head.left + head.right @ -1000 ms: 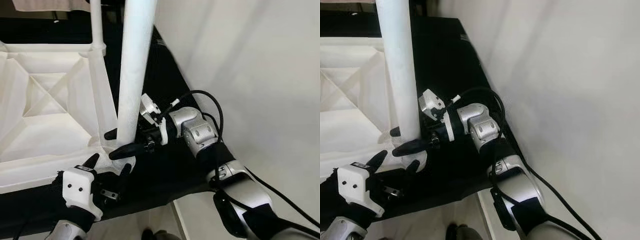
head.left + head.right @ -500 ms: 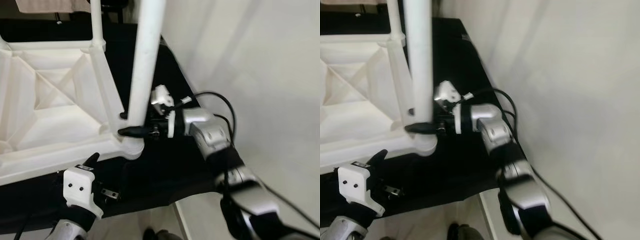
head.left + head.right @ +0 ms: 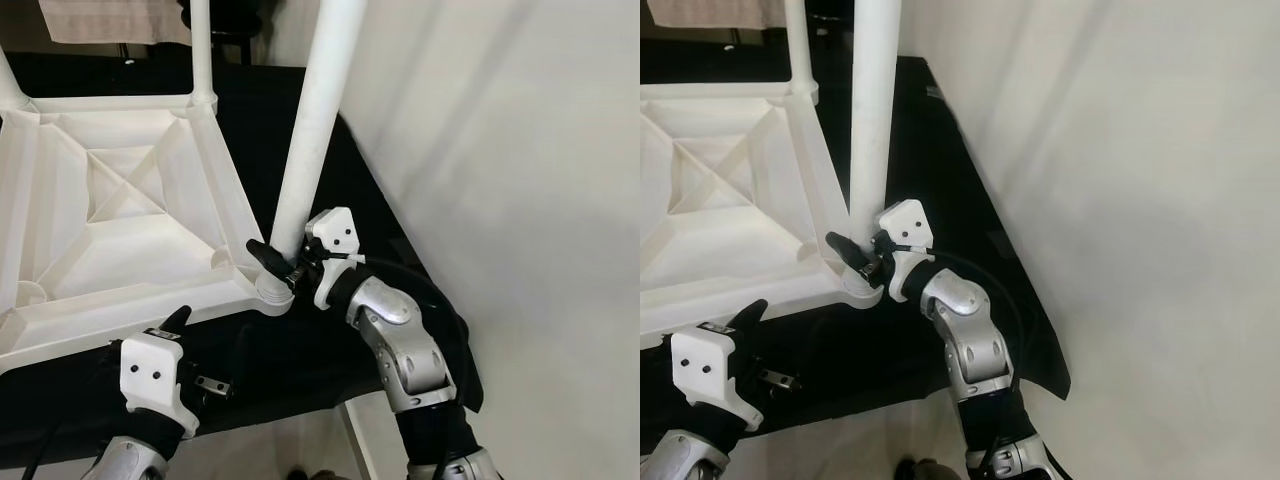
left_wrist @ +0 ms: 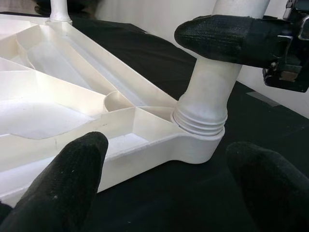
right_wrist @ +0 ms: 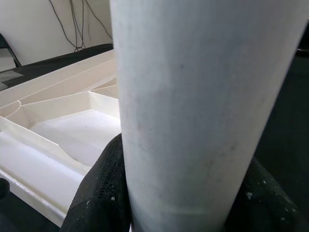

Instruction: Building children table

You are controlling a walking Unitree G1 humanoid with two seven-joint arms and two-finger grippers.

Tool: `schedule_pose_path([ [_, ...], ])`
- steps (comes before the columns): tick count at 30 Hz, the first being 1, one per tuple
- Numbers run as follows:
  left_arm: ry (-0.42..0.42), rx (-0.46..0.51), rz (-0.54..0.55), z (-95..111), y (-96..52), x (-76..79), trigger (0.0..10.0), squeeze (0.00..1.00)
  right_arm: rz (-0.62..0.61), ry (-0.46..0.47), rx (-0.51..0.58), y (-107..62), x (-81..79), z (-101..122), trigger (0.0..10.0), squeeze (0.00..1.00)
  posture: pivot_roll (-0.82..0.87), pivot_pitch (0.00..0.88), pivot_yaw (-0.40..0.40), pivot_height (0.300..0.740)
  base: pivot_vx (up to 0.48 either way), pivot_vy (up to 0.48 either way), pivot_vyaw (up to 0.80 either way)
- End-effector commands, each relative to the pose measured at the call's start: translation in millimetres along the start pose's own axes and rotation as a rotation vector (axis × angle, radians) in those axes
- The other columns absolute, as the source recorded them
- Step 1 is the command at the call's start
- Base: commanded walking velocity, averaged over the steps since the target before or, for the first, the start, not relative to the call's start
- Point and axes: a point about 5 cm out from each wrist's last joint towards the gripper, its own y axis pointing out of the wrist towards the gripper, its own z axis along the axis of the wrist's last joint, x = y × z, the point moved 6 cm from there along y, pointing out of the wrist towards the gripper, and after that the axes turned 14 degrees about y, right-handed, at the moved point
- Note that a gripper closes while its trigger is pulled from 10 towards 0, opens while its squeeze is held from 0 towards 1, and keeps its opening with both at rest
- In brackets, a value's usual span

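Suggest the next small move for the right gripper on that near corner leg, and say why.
Probably keep twisting the leg further into its socket. The right gripper is clamped around the leg just above the table's corner, and thread ridges show at the leg's base. The left gripper hovers open before the corner, holding nothing.

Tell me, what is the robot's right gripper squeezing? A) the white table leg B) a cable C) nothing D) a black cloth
A: the right gripper has its black fingers closed around the white table leg, just above the corner socket of the upturned tabletop.
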Motion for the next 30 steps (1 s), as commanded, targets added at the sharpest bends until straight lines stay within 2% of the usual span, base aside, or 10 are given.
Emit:
schedule_pose_path([
  [1,-0.004,-0.005,0.001,-2.0,-0.7,2.2,10.0,0.0,-0.013,0.053,-0.111,4.1,-2.4,-26.7,10.0,0.0,0.04,0.147,-0.203,0.74,0.0,0.0,0.0],
  [3,-0.005,-0.005,0.002,-2.1,-0.6,2.0,10.0,0.0,0.038,0.076,-0.113,5.6,-6.1,-22.8,10.0,0.0,0.04,0.147,-0.203,0.74,0.0,0.0,0.0],
  [4,-0.006,-0.004,0.0,-2.0,0.2,2.5,10.0,0.0,0.151,0.057,-0.116,4.7,-14.3,-13.9,10.0,0.6,0.03,0.146,-0.198,0.74,0.0,0.0,0.0],
  [5,-0.006,-0.004,0.0,-2.0,0.2,2.5,10.0,0.0,0.151,0.057,-0.116,4.7,-14.3,-13.9,10.0,0.6,0.03,0.146,-0.198,0.74,0.0,0.0,0.0],
  [6,-0.008,-0.002,-0.003,-1.7,1.1,3.2,10.0,0.0,0.304,0.039,-0.126,2.6,-20.1,-2.3,10.0,1.0,0.03,0.148,-0.197,0.74,0.0,0.0,0.0],
  [8,-0.012,0.002,-0.006,-1.1,2.1,4.1,10.0,0.0,0.483,-0.011,-0.151,-2.9,-21.8,12.9,10.0,1.0,0.03,0.149,-0.198,0.74,0.0,0.0,0.0],
  [17,-0.014,0.006,-0.004,0.3,1.8,5.1,10.0,0.0,0.66,-0.124,-0.209,-5.1,-18.1,25.4,10.0,0.93,0.04,0.158,-0.203,0.74,0.0,0.0,0.0],
  [18,-0.014,0.007,-0.003,1.4,0.9,6.2,10.0,0.0,0.714,-0.209,-0.258,-2.1,-17.0,28.6,10.0,0.0,0.06,0.169,-0.208,0.74,0.0,0.0,0.0],
  [21,-0.015,0.006,-0.003,2.9,-0.9,7.8,10.0,0.0,0.758,-0.317,-0.324,1.2,-14.6,31.5,10.0,0.0,0.06,0.172,-0.208,0.74,0.0,0.0,0.0],
  [30,-0.016,0.001,-0.006,3.2,-2.5,9.2,10.0,0.0,0.871,-0.247,-0.301,6.6,-25.6,53.4,10.0,0.0,0.07,0.183,-0.206,0.74,0.0,0.0,0.0],
])
